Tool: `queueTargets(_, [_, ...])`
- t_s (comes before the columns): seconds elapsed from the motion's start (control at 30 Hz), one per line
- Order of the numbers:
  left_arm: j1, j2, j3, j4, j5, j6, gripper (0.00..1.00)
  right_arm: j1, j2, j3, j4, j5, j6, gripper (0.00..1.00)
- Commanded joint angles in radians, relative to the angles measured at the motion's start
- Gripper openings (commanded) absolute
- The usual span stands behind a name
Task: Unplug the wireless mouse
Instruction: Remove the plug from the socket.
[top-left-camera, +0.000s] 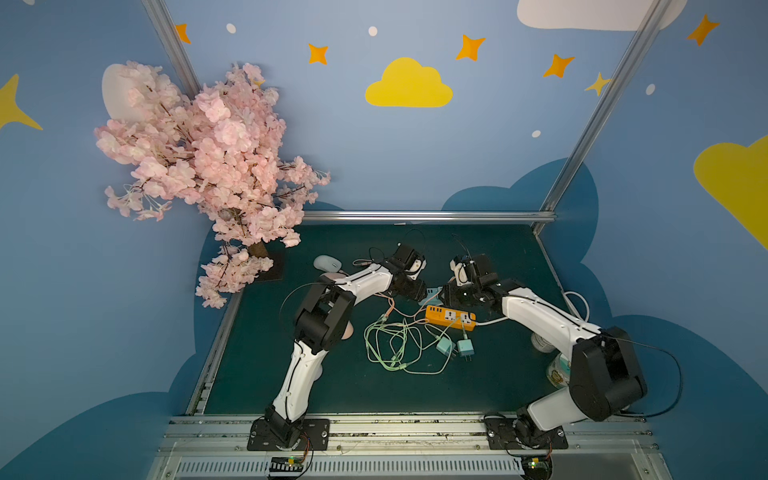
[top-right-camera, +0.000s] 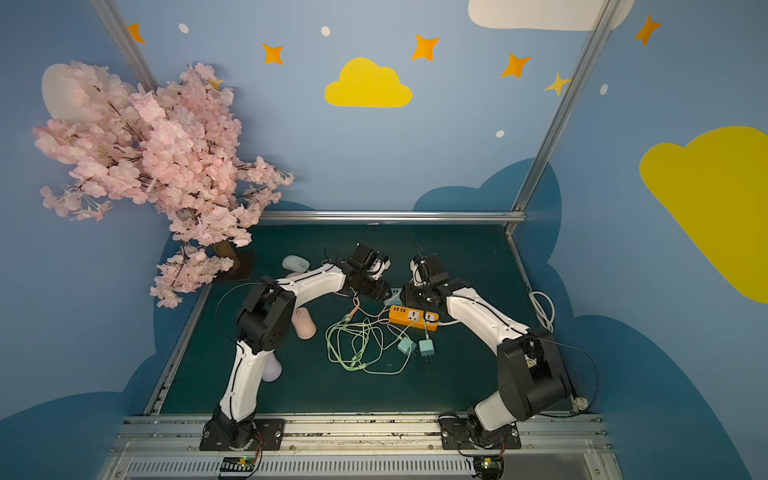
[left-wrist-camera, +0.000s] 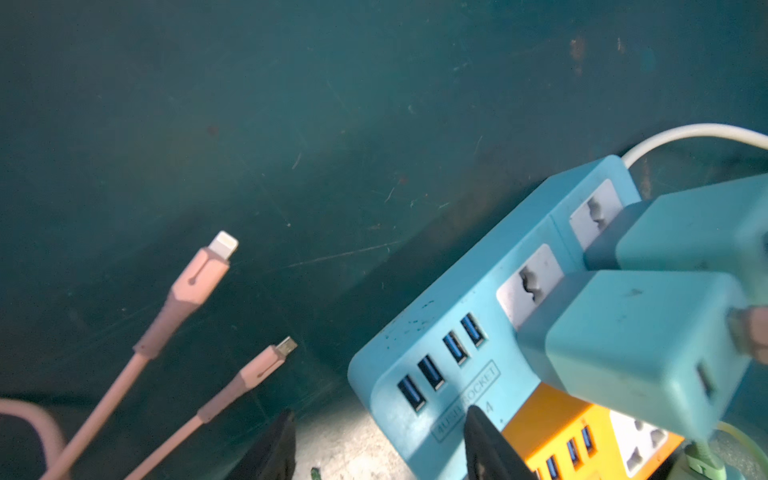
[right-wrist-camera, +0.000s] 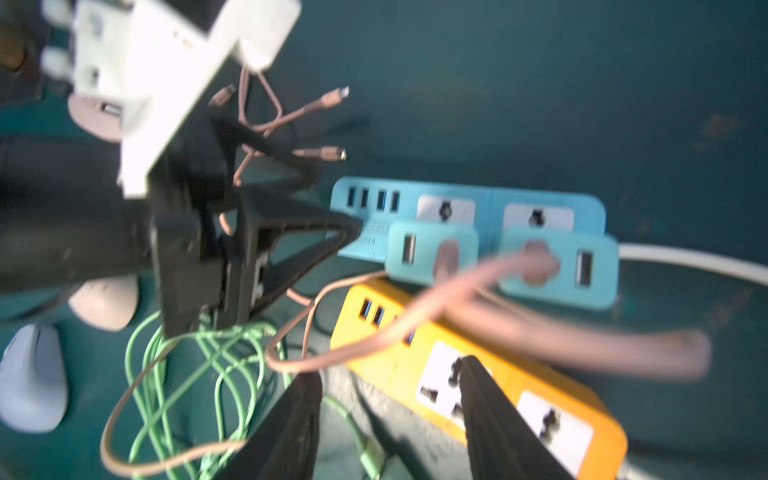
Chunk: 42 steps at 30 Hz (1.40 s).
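The left gripper (left-wrist-camera: 380, 411) is held spread at the end of the blue strip (left-wrist-camera: 457, 291), with nothing pinched. The right gripper (right-wrist-camera: 390, 368) is likewise spread over the orange strip (right-wrist-camera: 611, 436). A pink mouse (top-right-camera: 303, 324) is seen left of the strips, beside the left arm (top-right-camera: 316, 282).

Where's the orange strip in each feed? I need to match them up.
In a top view: orange strip mid-table, behind the green cables.
In a top view: same spot, between the arms.
Left wrist: only one end, under the blue adapters.
Right wrist: nearly whole, beyond the fingertips.
Shared landmark: the blue strip alongside it.
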Motion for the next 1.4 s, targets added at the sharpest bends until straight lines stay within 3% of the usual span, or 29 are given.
queueTargets(0.0, [-0.005, 0.022, -0.02, -0.078, -0.036, 0.023, 0.64, 0.01, 0.032, 0.038, 0.043, 0.067, -0.009, 0.55])
queueTargets(0.5, [-0.007, 0.033, -0.01, -0.089, -0.044, 0.029, 0.64, 0.019, 0.175, 0.11, 0.051, 0.087, -0.038, 0.51])
queueTargets(0.77, [-0.008, 0.034, -0.007, -0.092, -0.046, 0.03, 0.64, 0.075, 0.187, 0.147, 0.006, 0.23, -0.077, 0.49])
queueTargets(0.9, [-0.01, 0.04, -0.002, -0.096, -0.046, 0.03, 0.64, 0.09, 0.201, 0.166, -0.021, 0.26, -0.078, 0.34])
queueTargets(1.13, [-0.011, 0.045, 0.002, -0.101, -0.049, 0.033, 0.64, 0.1, 0.152, 0.147, 0.002, 0.298, -0.08, 0.33])
queueTargets(1.37, [-0.011, 0.056, 0.006, -0.103, -0.051, 0.032, 0.64, 0.107, 0.109, 0.122, 0.026, 0.34, -0.086, 0.22])
